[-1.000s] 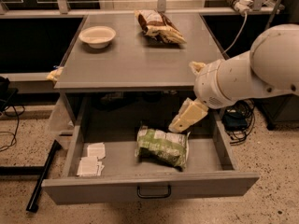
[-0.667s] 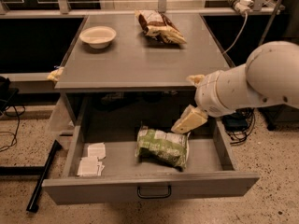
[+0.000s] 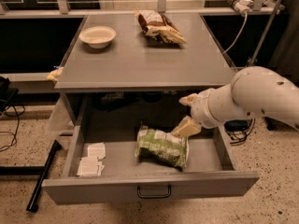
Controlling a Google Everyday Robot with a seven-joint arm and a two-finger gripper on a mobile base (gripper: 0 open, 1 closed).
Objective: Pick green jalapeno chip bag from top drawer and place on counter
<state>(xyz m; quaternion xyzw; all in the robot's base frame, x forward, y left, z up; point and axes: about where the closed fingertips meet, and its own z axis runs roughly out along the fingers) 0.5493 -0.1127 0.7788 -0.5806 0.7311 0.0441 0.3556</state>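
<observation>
The green jalapeno chip bag (image 3: 161, 146) lies flat in the middle of the open top drawer (image 3: 208, 182), which has a dark loop handle (image 3: 154, 192) at the front. The counter (image 3: 140, 62) is the grey top above it. My gripper (image 3: 186, 114) hangs on the white arm from the right, just under the counter's front edge, right of the bag and slightly above it. Its two cream fingers (image 3: 186, 127) stand apart, open and empty, the lower one close to the bag's right end.
A white bowl (image 3: 97, 35) and a brown-and-cream chip bag (image 3: 159, 26) sit on the counter at the back. White packets (image 3: 92, 160) lie in the drawer's left part. A power strip and cable (image 3: 239, 4) hang at the right; a black bar (image 3: 41, 178) lies on the floor at the left.
The arm has come lower and swung in towards the drawer. The gripper now sits closer to the bag's right end. The bag has not moved.
</observation>
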